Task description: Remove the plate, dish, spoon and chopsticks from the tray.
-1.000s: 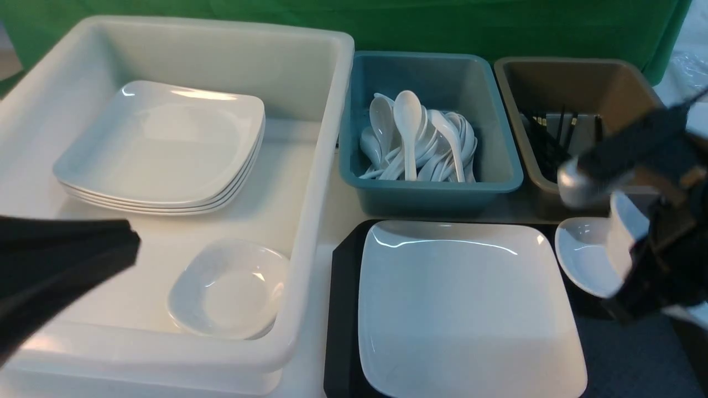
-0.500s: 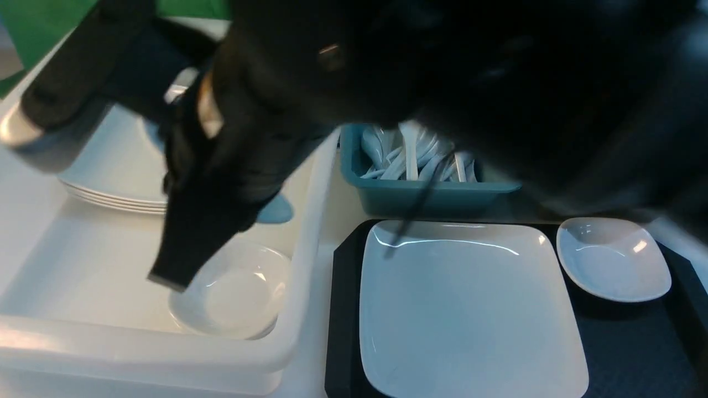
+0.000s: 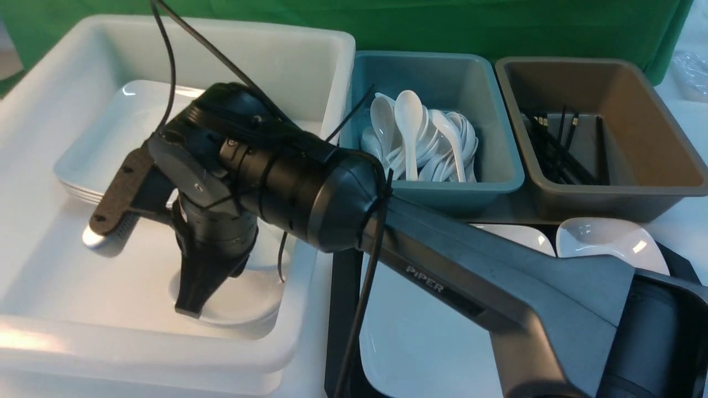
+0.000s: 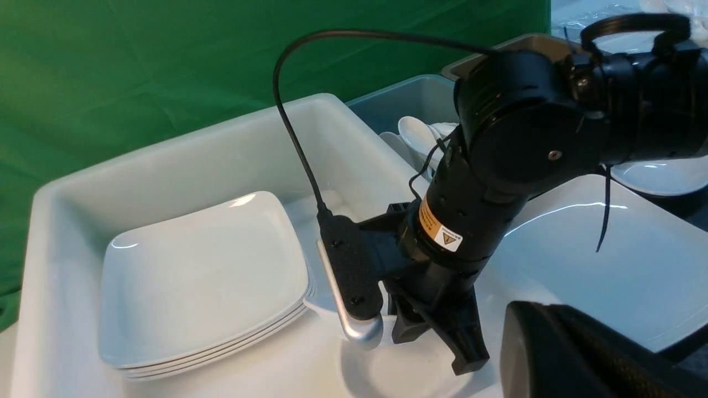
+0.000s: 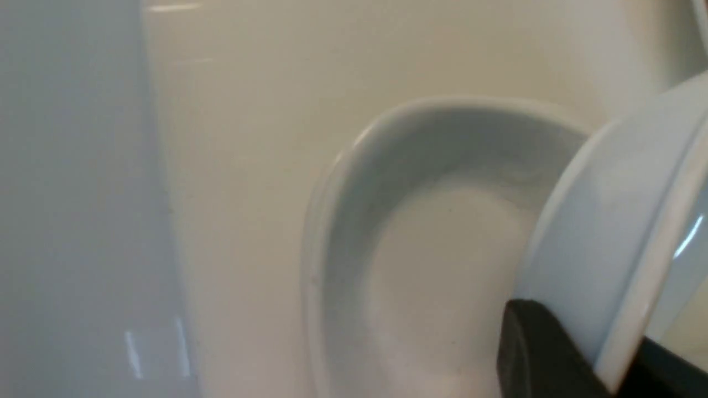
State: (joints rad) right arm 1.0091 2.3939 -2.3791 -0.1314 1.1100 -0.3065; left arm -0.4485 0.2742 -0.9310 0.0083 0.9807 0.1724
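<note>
The plate (image 3: 431, 342) is glossy white with bright glare, as are the spoons (image 3: 409, 116) and the tilted dish (image 5: 608, 221). The tray (image 3: 340, 287) is matt black plastic. The white tub (image 3: 310, 50), teal bin (image 3: 492, 132) and brown bin (image 3: 652, 138) look like smooth, dull-sheened plastic. The backdrop (image 3: 498, 27) is green cloth. The right arm (image 3: 470, 260) has a matt grey casing.

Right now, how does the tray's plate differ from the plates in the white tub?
The plate lies beside a small dish on the black tray; the stacked plates sit several high inside the white tub. The plate lies nearer the robot, the stacked plates farther left. Both are glossy white rounded squares.
</note>
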